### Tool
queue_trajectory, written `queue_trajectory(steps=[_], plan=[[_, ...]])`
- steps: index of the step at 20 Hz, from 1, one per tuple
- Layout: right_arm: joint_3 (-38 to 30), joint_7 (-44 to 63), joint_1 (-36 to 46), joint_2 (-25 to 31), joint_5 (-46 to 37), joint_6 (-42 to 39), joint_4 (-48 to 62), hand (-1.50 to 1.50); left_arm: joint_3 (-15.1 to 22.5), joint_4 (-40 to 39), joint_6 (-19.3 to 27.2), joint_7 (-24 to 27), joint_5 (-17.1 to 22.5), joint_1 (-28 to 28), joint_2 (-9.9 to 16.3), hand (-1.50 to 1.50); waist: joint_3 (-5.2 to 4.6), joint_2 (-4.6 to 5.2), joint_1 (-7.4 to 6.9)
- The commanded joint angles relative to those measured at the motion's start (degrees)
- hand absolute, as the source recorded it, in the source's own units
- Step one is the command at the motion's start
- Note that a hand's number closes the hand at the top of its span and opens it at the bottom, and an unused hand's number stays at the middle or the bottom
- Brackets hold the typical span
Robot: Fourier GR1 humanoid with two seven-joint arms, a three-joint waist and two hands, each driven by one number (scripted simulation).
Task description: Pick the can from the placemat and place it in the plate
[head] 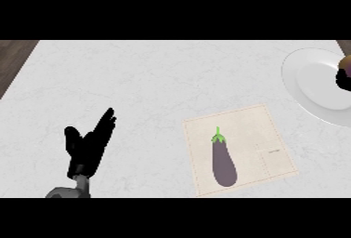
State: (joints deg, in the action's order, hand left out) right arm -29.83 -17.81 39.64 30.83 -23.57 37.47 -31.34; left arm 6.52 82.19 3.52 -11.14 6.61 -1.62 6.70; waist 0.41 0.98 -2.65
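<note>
Head view: looks steeply down on a white marbled desk [137, 83] that fills most of the frame.
Placemat: a beige cloth rectangle with stitched edges [267, 125] lies right of centre on the desk, turned slightly askew.
Plate: a round white ceramic plate [308, 93] sits at the upper right, well apart from the placemat and cut by the frame edge.
Left hand: the black left hand [86, 148] rests at the lower left, fingers straight and pointing up, holding nothing.
Eggplant: a long purple eggplant with a green stem [224, 162] lies flat on the placemat.
Dark shape: a small black form with a tan and purple top [343, 74] shows over the plate at the right edge. It may be the right hand with the can, but I cannot tell.
Can: no can is on the placemat.
Handling: a can is likely light, stiff and smooth-sided, so it is best taken round the middle of its wall and kept upright.
</note>
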Motion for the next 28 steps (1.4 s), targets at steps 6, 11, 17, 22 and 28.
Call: queue_trajectory(steps=[6,11,17,22,28], plan=[[3.05,4.86,2.58,5.49,-4.83,-9.81,17.15,-1.50,1.14,-0.68,-1.44,-1.82,-0.01,-0.56,0.07,0.00,0.08,1.35,-2.51],[-0.55,-2.45,4.76,7.17,-0.42,-17.48,17.12,-1.50,0.79,-0.86,-0.91,-1.51,0.14,-0.60,-0.61,0.00,0.17,1.09,-1.87],[-9.17,-11.97,4.91,6.08,8.40,-18.19,15.47,-1.50,0.26,-0.82,-0.85,-2.13,0.41,-1.53,-0.56,0.00,0.24,1.06,-1.03],[-14.15,-15.12,2.74,8.66,13.13,-21.66,17.68,-1.50,-0.67,0.60,-2.35,-0.94,1.12,2.35,1.27,0.00,0.04,0.50,-0.77],[-15.04,-17.84,-2.26,11.88,15.25,-37.82,20.79,-1.50,-0.34,1.01,-0.01,-0.71,-0.08,2.03,-0.52,0.00,-0.04,0.10,0.52]])
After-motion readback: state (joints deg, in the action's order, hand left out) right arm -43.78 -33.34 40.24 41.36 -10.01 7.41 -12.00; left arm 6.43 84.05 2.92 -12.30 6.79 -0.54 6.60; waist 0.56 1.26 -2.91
